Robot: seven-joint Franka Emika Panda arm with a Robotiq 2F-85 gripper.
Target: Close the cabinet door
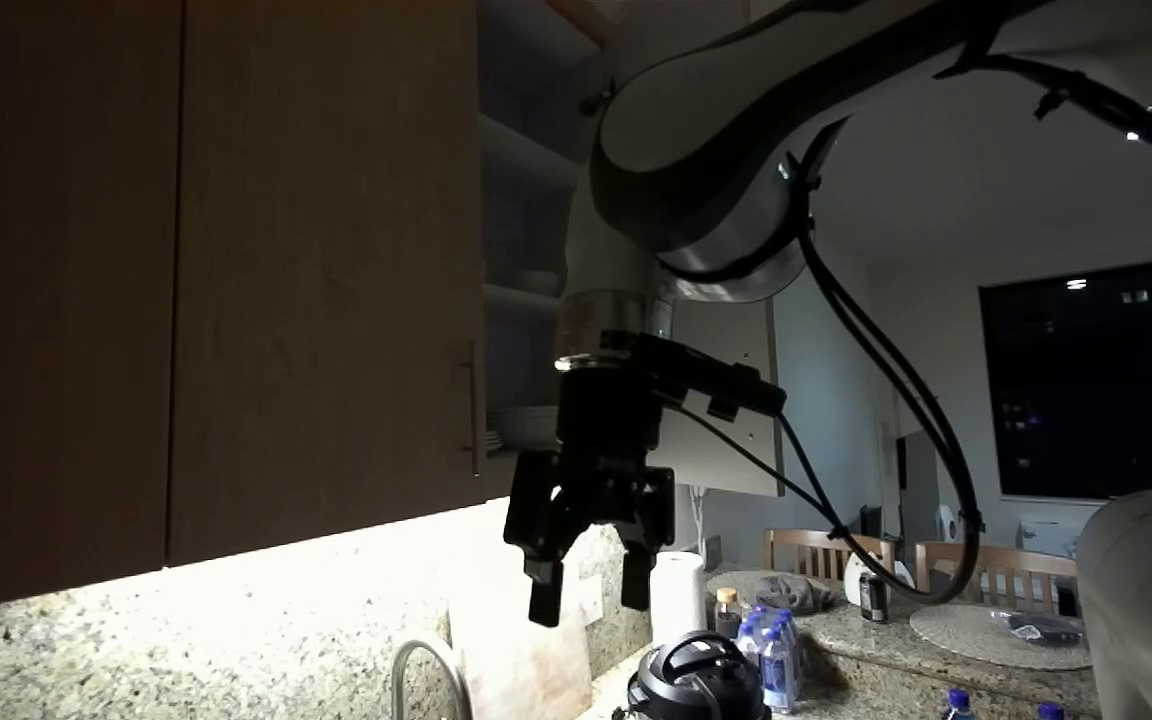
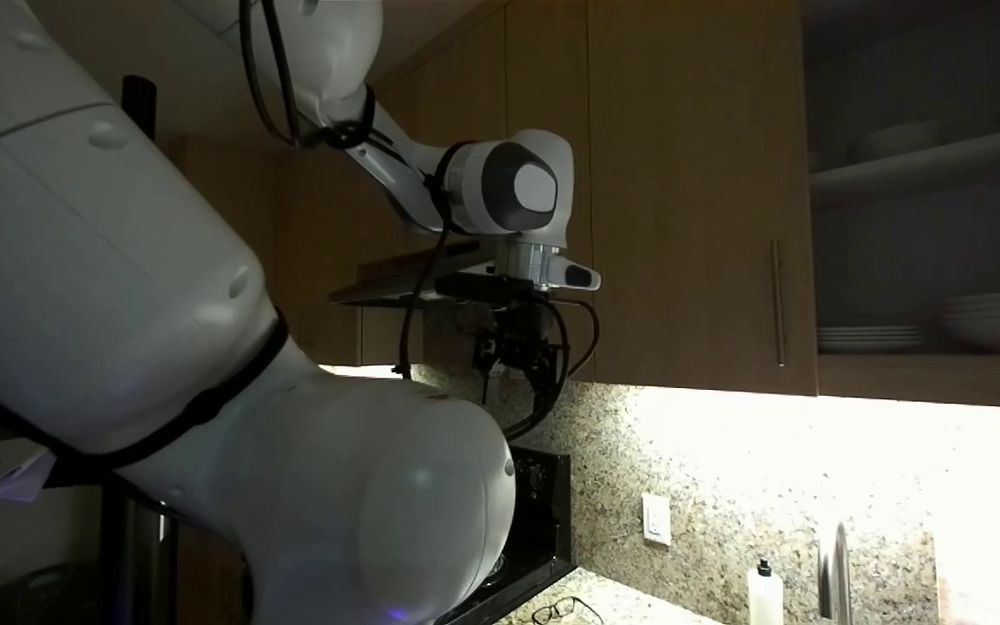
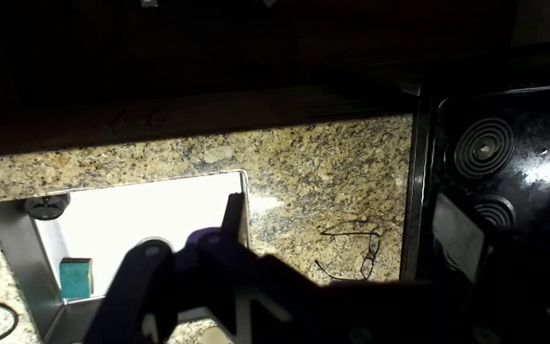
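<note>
The cabinet door [image 1: 706, 460] stands open in an exterior view, its pale inner face partly hidden behind the arm. Its handle is not visible. The door is out of view in the wrist view and in the exterior view that holds the stove. My gripper [image 1: 591, 595] points down, open and empty, apart from the door. It also hangs beside the upper cabinets in an exterior view [image 2: 513, 395]. In the wrist view its spread fingers [image 3: 346, 224] are above the counter between sink and stove.
A wider closed door [image 1: 326, 250] with a bar handle adjoins the open shelves [image 2: 899, 178] holding dishes. Below are a faucet [image 1: 431, 660], paper towel roll [image 1: 678, 595], black appliance [image 1: 701, 680], sink [image 3: 15, 229], eyeglasses [image 3: 370, 253] and stove [image 3: 485, 143]. A range hood [image 2: 404, 282] juts out.
</note>
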